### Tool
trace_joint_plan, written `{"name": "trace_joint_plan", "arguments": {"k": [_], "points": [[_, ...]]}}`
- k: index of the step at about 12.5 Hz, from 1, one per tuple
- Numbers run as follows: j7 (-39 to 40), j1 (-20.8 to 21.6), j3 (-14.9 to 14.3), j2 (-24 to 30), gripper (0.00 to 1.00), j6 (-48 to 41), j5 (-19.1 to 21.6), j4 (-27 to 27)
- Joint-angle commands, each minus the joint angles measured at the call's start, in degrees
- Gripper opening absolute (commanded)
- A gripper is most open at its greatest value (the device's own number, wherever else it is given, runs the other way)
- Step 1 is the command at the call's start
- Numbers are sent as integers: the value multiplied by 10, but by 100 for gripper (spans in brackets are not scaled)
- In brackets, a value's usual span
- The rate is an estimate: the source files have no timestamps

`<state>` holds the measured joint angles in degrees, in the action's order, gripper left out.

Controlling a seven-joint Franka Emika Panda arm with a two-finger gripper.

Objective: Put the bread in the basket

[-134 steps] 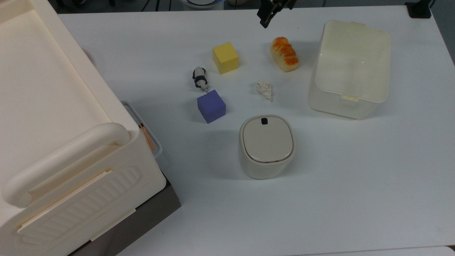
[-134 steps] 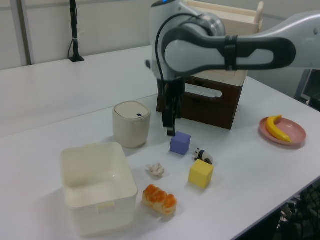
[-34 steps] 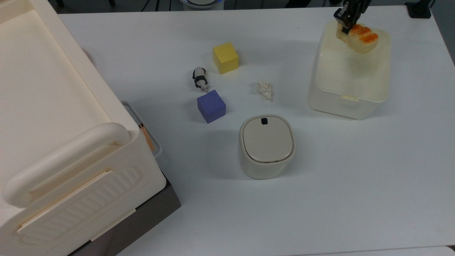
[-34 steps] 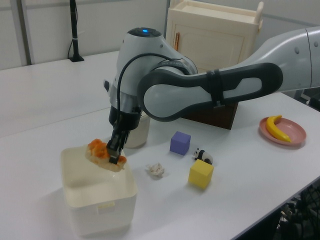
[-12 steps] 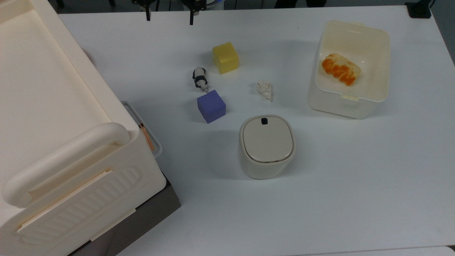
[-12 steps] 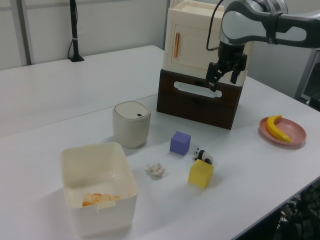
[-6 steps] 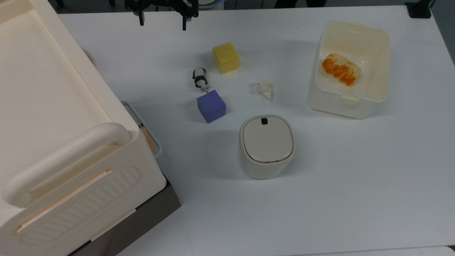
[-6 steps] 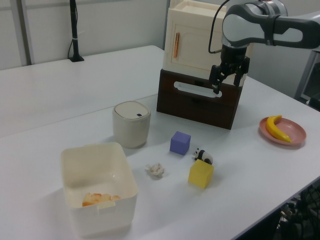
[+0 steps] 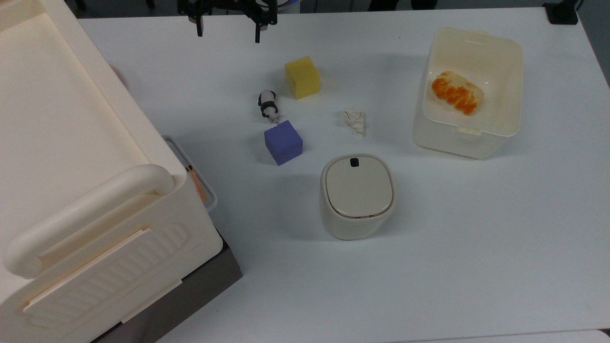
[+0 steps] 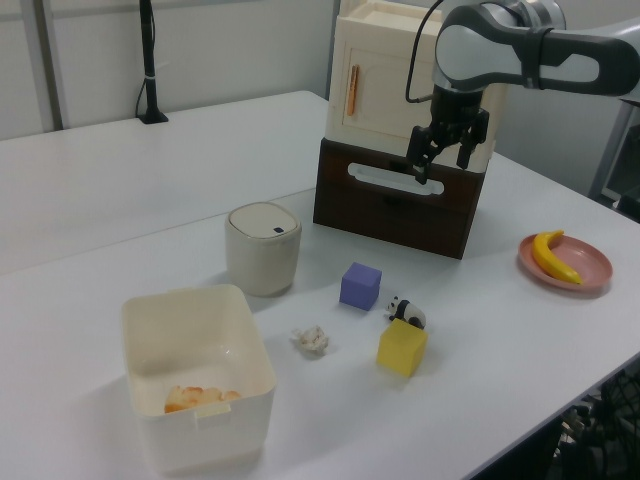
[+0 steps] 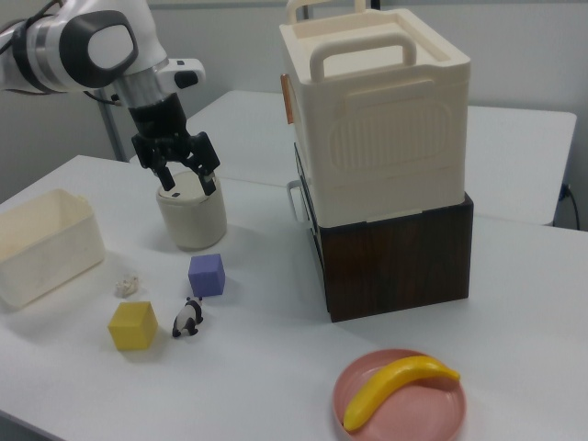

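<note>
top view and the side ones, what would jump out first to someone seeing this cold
The big cream crate stacked on a dark brown box dominates the right view's middle. Next comes the bread, orange-topped, lying inside the basket at the top view's right. The open claw hangs empty in the air in front of the crate in the left view.

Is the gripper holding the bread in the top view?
No: the bread lies on the floor of the basket, while the gripper hangs open and empty over the far table edge.
</note>
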<state>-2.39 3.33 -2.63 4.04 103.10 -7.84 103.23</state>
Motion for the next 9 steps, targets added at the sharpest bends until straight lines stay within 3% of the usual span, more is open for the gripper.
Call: {"name": "trace_joint_plan", "arguments": {"k": [1, 9], "points": [[-18, 14, -4, -3, 100, 0, -7, -8], [-18, 15, 12, -2, 100, 1, -2, -8]]}}
